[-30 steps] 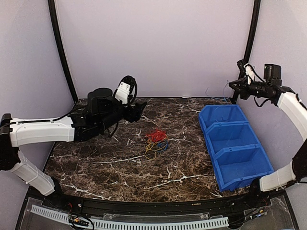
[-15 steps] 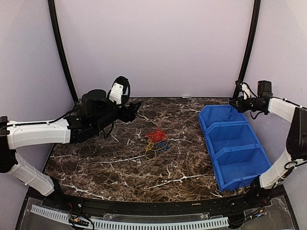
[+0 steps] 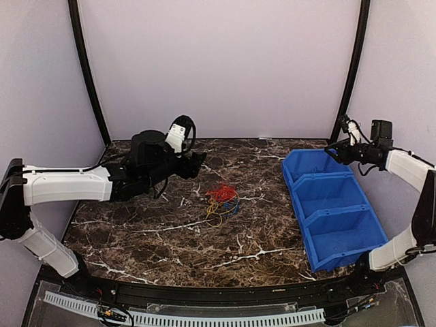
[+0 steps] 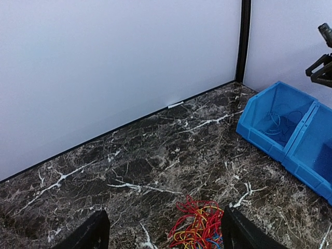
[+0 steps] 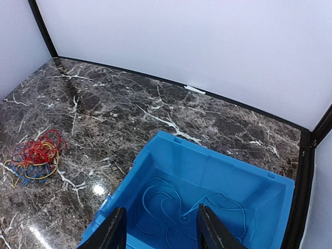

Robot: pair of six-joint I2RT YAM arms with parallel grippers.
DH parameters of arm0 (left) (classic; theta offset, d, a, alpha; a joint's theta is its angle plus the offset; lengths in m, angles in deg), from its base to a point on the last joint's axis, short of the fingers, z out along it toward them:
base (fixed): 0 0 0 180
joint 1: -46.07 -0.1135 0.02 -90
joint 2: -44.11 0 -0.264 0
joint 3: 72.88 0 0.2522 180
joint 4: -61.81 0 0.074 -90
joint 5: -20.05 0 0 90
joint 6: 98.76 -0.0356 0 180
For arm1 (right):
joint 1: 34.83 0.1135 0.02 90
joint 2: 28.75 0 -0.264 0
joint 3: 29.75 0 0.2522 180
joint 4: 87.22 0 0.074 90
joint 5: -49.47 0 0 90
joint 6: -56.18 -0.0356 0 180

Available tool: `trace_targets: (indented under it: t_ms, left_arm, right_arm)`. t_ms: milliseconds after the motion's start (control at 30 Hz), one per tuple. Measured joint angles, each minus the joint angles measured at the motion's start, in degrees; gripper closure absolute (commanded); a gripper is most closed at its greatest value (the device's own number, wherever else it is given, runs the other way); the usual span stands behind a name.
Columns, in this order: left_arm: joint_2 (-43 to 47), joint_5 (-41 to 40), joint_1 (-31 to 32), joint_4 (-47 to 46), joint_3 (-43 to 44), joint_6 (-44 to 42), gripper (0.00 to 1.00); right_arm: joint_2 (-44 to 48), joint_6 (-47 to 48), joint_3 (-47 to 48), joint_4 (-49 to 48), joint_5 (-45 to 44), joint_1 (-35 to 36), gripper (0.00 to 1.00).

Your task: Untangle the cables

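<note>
Right wrist view: looks down past the right pincer (image 5: 161,220), parted with nothing between its fingers, straight into the far compartment of the blue bin (image 5: 207,158) at the far right corner of the tabletop (image 3: 170,238). Finds one thin blue cable (image 5: 226,203) lying in loose loops on that compartment's floor, apart from the rest, and so, by the look of it, counts as one strand freed and put away. Left wrist view: shows the left pincer (image 4: 165,231) spread wide, also gripping nothing, hanging above the tabletop and aimed toward the cable bundle (image 4: 199,228), seen low between its fingers and not touched. Top view: places that bundle near the middle of the tabletop, a little toward the far edge, well apart from the bin along the right edge and much nearer the left pincer than the right. Shows red strands heaped on top, with yellow or orange and blue loops tangled beneath and spilling toward the near edge. Leaves most of the work undone, as a judgement: several colours knotted together, none laid out singly. Cannot tell the tightness of the knot or the number of strands in it. Probably calls next for a pinch on one outer loop of the bundle.
</note>
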Motion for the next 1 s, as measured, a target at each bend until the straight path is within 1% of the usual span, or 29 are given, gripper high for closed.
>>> trace_targets:
  t_ms: [167, 233, 267, 367, 467, 567, 700, 767, 800, 900, 1000]
  left_arm:
    - [-6.71, 0.52, 0.0, 6.91, 5.4, 2.14, 0.23]
    - [-10.08, 0.85, 0.0, 10.49, 8.9, 3.61, 0.27]
    - [-12.2, 1.27, 0.0, 12.98, 11.28, 4.48, 0.3]
    - [-17.2, 3.87, -0.02, 18.03, 16.31, 6.6, 0.31]
    - [-19.47, 6.78, -0.02, 21.49, 17.73, 8.66, 0.31]
    - [-19.98, 8.76, -0.02, 23.12, 17.62, 11.47, 0.3]
    - [-19.43, 9.99, -0.15, 19.82, 14.4, 16.59, 0.3]
    - [-18.56, 10.21, -0.26, 18.14, 11.45, 18.91, 0.3]
    - [-17.86, 10.27, -0.35, 17.29, 9.66, 20.04, 0.3]
    - [-15.52, 10.19, -0.57, 16.52, 5.68, 22.08, 0.3]
    - [-13.22, 9.09, -1.07, 16.87, 4.2, 22.88, 0.3]
  right_arm:
    - [3.15, -0.07, -3.65, -2.91, 3.89, 0.55, 0.51]
    - [3.06, 0.0, -4.22, -3.17, 4.68, 1.64, 0.52]
    - [2.99, 0.13, -4.35, -3.1, 4.81, 2.73, 0.52]
    - [2.97, 1.31, -4.37, -3.04, 4.59, 6.21, 0.55]
    - [2.97, 2.71, -4.31, -2.4, 4.17, 10.67, 0.59]
    - [2.64, 4.44, -3.41, -0.92, 2.82, 16.94, 0.59]
    - [0.0, 8.24, -0.37, 1.73, -0.7, 28.55, 0.59]
    - [-2.47, 10.49, 1.4, 3.28, -2.91, 34.62, 0.67]
    - [-3.93, 11.54, 2.29, 4.09, -3.8, 37.22, 0.69]
    - [-8.57, 13.97, 4.92, 6.62, -6.51, 42.47, 0.71]
    - [-13.4, 15.26, 7.34, 8.33, -9.27, 45.44, 0.68]
